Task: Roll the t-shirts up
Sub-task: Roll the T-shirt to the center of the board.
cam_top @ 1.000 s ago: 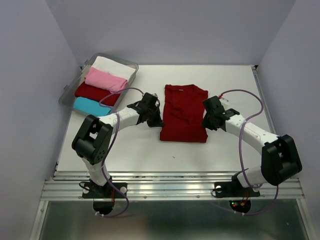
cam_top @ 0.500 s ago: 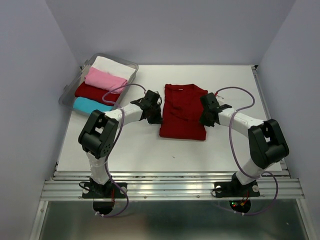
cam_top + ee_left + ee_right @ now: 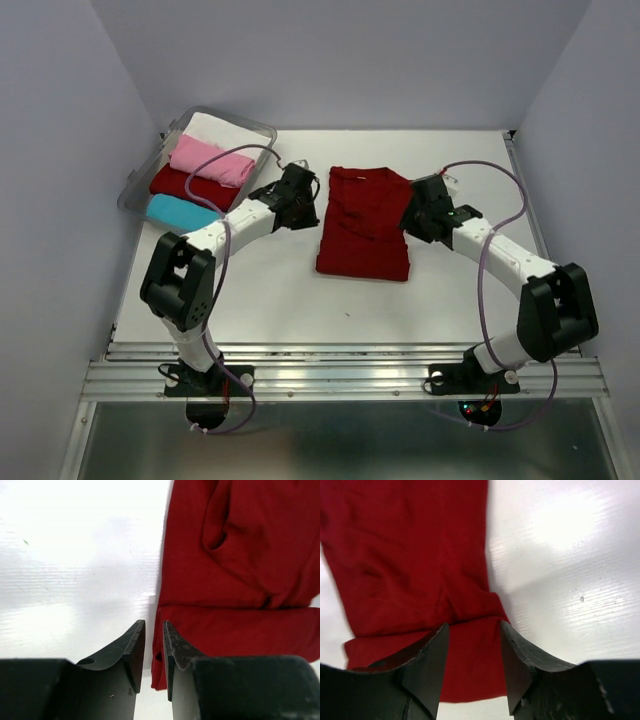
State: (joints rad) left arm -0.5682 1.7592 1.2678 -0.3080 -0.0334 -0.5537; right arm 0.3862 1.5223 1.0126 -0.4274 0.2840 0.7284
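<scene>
Top external: dark red t-shirt (image 3: 365,225) lies folded flat on table (image 3: 260,300), between both arms. Left gripper (image 3: 154,624) barely parted beside shirt's left edge. Right gripper (image 3: 472,626) a little under half open over right edge, holding nothing.

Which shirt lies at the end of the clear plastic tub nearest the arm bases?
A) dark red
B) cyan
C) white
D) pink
B: the cyan shirt fills the clear plastic tub's near end, with a dark red shirt, a pink shirt and a white shirt behind it.
</scene>
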